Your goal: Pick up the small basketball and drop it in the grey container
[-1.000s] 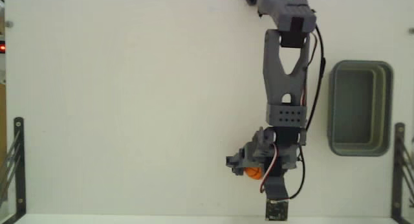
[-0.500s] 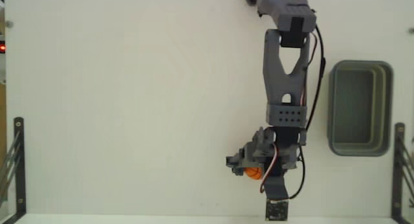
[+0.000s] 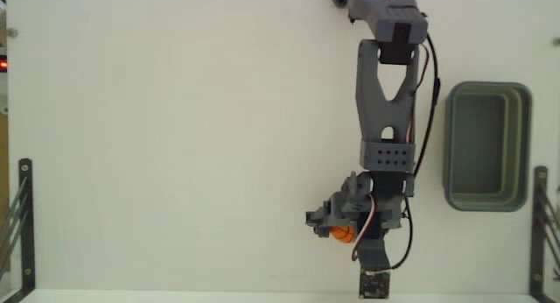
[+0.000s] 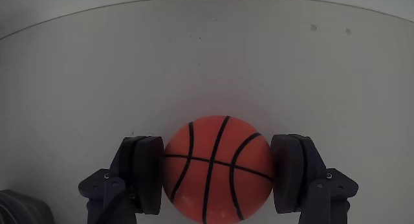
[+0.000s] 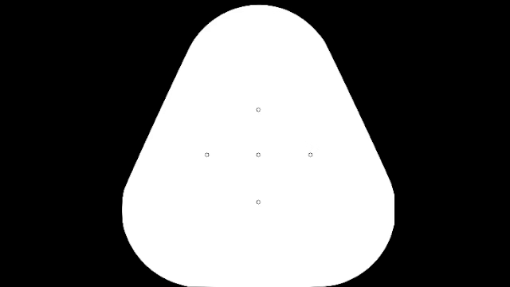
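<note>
White table (image 3: 175, 145) carried everything. Near its bottom edge, the gripper (image 4: 218, 175) pinched the ball (image 4: 217, 169) for lifting. Its target, the container (image 3: 486, 146), sat by the right edge.

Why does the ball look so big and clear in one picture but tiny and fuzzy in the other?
Wrist view: the basketball is close between the gripper fingers, sharp, evenly lit. Fixed view: far away, soft and washed out on the bright table; the ball is mostly hidden.

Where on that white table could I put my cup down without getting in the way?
The whole stretch of table left of the arm in the fixed view is bare. It is crowded on the right: the narrow strip between arm and grey tub, and near the ball at the bottom edge.
</note>
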Controlling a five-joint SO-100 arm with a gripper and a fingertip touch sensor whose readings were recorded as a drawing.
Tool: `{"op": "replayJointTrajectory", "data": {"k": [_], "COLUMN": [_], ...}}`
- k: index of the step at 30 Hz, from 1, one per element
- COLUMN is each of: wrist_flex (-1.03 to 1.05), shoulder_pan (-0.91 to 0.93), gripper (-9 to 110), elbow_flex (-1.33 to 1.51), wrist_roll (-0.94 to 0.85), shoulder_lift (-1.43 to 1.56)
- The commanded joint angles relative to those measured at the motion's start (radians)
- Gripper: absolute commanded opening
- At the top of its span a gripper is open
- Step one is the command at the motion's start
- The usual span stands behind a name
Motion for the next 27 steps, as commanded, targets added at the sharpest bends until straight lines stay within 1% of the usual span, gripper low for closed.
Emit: {"op": "replayJointTrajectory", "data": {"k": [1, 10, 27], "wrist_flex": [-0.006, -0.006, -0.006], "shoulder_pan": [-0.006, -0.006, -0.006], "gripper": [103, 101, 100], "elbow_flex": [0.002, 0.002, 0.002], "wrist_roll": [0.005, 0.005, 0.005], "shoulder_lift": [0.043, 0.043, 0.043]}}
